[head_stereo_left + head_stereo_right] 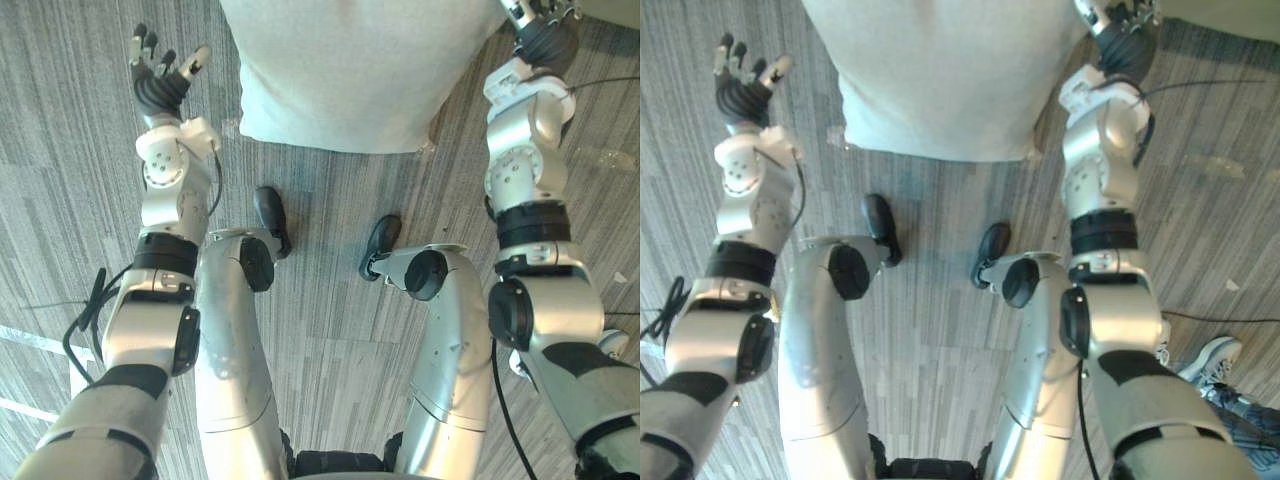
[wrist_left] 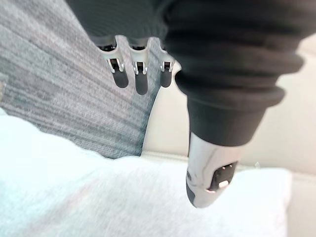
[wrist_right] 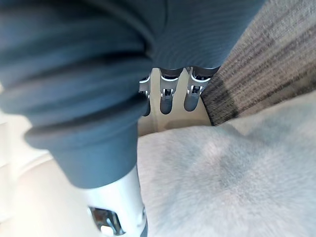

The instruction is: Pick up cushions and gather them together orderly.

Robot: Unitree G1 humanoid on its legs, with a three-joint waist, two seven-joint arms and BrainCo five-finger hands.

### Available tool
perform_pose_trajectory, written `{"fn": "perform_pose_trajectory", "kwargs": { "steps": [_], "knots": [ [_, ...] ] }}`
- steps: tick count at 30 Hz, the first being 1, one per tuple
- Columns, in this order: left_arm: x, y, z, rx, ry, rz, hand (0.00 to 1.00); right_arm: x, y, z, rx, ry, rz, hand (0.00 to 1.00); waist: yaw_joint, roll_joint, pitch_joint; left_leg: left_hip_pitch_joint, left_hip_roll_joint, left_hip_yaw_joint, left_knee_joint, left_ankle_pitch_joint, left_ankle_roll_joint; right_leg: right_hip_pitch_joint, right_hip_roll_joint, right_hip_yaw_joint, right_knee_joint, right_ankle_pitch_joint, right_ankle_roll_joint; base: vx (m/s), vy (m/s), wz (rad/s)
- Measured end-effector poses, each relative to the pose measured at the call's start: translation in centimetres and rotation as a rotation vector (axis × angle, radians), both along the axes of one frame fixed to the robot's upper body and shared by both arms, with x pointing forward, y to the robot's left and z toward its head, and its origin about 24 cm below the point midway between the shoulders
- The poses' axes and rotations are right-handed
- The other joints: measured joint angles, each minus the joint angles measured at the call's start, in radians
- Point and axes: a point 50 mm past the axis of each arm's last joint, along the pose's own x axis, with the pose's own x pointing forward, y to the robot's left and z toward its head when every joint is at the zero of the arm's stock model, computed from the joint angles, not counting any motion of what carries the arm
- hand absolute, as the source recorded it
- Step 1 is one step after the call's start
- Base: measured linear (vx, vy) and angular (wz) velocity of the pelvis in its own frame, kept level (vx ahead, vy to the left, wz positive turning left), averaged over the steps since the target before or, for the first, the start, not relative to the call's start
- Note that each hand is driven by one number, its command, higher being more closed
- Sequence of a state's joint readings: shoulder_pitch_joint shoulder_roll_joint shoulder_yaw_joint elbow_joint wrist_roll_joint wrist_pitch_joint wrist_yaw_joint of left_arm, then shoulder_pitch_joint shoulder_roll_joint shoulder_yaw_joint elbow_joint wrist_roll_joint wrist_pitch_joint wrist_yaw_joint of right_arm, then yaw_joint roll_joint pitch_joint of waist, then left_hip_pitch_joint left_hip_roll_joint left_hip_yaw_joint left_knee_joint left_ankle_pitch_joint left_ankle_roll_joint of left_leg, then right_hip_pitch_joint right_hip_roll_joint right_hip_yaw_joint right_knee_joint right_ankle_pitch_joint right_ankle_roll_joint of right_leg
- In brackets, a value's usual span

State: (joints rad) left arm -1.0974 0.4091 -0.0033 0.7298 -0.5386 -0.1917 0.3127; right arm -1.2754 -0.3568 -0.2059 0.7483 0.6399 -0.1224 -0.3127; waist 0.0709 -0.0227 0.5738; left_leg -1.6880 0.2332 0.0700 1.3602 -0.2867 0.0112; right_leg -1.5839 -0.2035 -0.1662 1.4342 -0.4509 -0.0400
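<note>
Spread and empty on either side of cushion (image 1: 350,70): left robot hand (image 1: 160,75), right robot hand (image 1: 543,30). Better to press inward evenly, then lift level.

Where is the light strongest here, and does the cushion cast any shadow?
Left wrist view: the cushion is brightly lit. Right wrist view: glare beside the right hand. Left eye view: thin shadow on the floor along its near edge.

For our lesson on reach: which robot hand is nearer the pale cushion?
Right. The right hand is beside the right edge of the cushion; the left hand is open, apart from its left side.
</note>
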Motion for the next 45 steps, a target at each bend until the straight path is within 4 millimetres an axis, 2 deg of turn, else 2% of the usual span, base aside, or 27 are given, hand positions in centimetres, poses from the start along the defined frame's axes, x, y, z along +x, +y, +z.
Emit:
{"fn": "perform_pose_trajectory", "kwargs": {
  "steps": [3, 6, 8, 9, 11, 13, 18, 19, 25, 30, 36, 41, 43, 45],
  "knots": [
    [0.2, -1.3, 1.4, 0.032, -0.023, -0.037, 0.0, -0.1, 0.0, 1.0, 0.047, -0.029, 0.03, 0.0, 0.012, 0.001, 0.0, -0.011, -0.008, -0.002, 0.004, 0.0, 0.0, -0.018, 0.001, 0.011, 0.005, 0.004, 0.004, 0.01, 0.015, -0.05],
    [0.2, -3.5, 4.6, 0.063, -0.095, -0.087, 0.0, -0.6, 0.2, 3.1, 0.105, -0.099, 0.069, 0.0, 0.025, 0.007, 0.004, -0.046, -0.015, -0.007, -0.003, 0.01, -0.002, -0.052, 0.0, 0.01, -0.003, 0.017, 0.008, 0.0, 0.0, 0.0],
    [0.1, -4.6, 5.8, 0.079, -0.118, -0.11, 0.0, -0.8, 0.4, 4.0, 0.122, -0.133, 0.082, 0.0, 0.027, 0.012, 0.007, -0.061, -0.016, -0.006, -0.018, 0.021, 0.0, -0.066, 0.001, 0.008, -0.019, 0.03, 0.007, 0.0, 0.014, -0.03],
    [0.0, -5.3, 6.1, 0.084, -0.125, -0.127, 0.0, -1.0, 0.8, 4.5, 0.136, -0.155, 0.097, 1.0, 0.027, 0.012, 0.007, -0.067, -0.014, -0.003, -0.025, 0.024, 0.001, -0.074, 0.004, 0.01, -0.03, 0.04, 0.007, 0.01, 0.031, -0.08],
    [0.1, -6.0, 6.1, 0.093, -0.123, -0.143, 0.0, -1.0, 1.1, 4.5, 0.146, -0.165, 0.111, 1.0, 0.028, 0.012, 0.007, -0.067, -0.011, -0.002, -0.028, 0.024, 0.002, -0.075, 0.009, 0.012, -0.038, 0.046, 0.007, 0.02, 0.031, -0.12],
    [0.0, -7.1, 6.7, 0.103, -0.132, -0.162, 0.0, -1.1, 2.4, 4.7, 0.176, -0.192, 0.162, 1.0, 0.027, 0.012, 0.007, -0.066, -0.007, -0.004, -0.03, 0.024, 0.001, -0.075, 0.017, 0.012, -0.049, 0.054, 0.009, 0.03, 0.037, -0.16],
    [-0.1, -7.2, 6.8, 0.062, -0.13, -0.171, 0.0, -1.0, 4.1, 4.6, 0.193, -0.194, 0.223, 1.0, 0.027, 0.012, 0.007, -0.061, -0.002, -0.004, -0.044, 0.031, -0.003, -0.073, 0.031, 0.013, -0.07, 0.07, 0.008, 0.01, 0.016, -0.08],
    [-0.1, -7.4, 6.8, 0.043, -0.131, -0.186, 1.0, -1.0, 4.4, 4.5, 0.192, -0.192, 0.23, 1.0, 0.026, 0.012, 0.007, -0.057, -0.003, -0.001, -0.057, 0.038, -0.004, -0.071, 0.031, 0.013, -0.08, 0.076, 0.007, 0.0, 0.0, 0.0],
    [-0.2, -7.7, 6.9, -0.016, -0.133, -0.217, 1.0, -1.9, 5.7, 4.9, 0.146, -0.258, 0.273, 1.0, 0.023, 0.012, 0.007, -0.031, -0.018, 0.001, -0.112, 0.072, -0.012, -0.055, 0.03, 0.01, -0.123, 0.1, 0.002, 0.02, 0.017, 0.06],
    [-0.6, -7.8, 6.9, -0.051, -0.152, -0.219, 1.0, -2.3, 5.9, 4.5, 0.171, -0.29, 0.294, 1.0, 0.014, 0.011, 0.007, 0.014, -0.027, 0.007, -0.158, 0.09, -0.013, -0.015, 0.029, 0.009, -0.165, 0.118, 0.003, 0.02, 0.022, 0.04],
    [-1.7, -7.9, 3.5, -0.152, -0.157, -0.262, 1.0, -2.7, 6.4, 1.8, 0.194, -0.292, 0.325, 1.0, 0.0, 0.01, 0.005, 0.164, -0.04, 0.017, -0.219, 0.091, -0.016, 0.126, 0.028, 0.011, -0.219, 0.122, 0.006, 0.03, 0.023, 0.05],
    [-4.1, -8.4, 0.7, -0.217, -0.212, -0.297, 1.0, -5.0, 6.2, -2.3, 0.205, -0.335, 0.327, 1.0, -0.013, 0.009, 0.001, 0.373, -0.055, 0.019, -0.308, 0.097, -0.025, 0.335, 0.022, 0.0, -0.295, 0.12, 0.009, -0.01, -0.005, 0.1],
    [-5.9, -8.7, -0.4, -0.228, -0.261, -0.292, 1.0, -6.8, 6.0, -4.3, 0.172, -0.368, 0.299, 1.0, -0.016, 0.009, -0.003, 0.505, -0.065, 0.018, -0.382, 0.104, -0.036, 0.47, 0.023, -0.015, -0.366, 0.121, 0.01, -0.03, -0.033, 0.11],
    [-7.1, -9.1, -1.3, -0.244, -0.281, -0.293, 1.0, -8.0, 6.0, -5.5, 0.153, -0.384, 0.279, 1.0, -0.015, 0.011, -0.008, 0.602, -0.075, 0.018, -0.443, 0.111, -0.04, 0.569, 0.023, -0.033, -0.429, 0.128, 0.007, 0.01, -0.039, 0.08]
  ]
}}
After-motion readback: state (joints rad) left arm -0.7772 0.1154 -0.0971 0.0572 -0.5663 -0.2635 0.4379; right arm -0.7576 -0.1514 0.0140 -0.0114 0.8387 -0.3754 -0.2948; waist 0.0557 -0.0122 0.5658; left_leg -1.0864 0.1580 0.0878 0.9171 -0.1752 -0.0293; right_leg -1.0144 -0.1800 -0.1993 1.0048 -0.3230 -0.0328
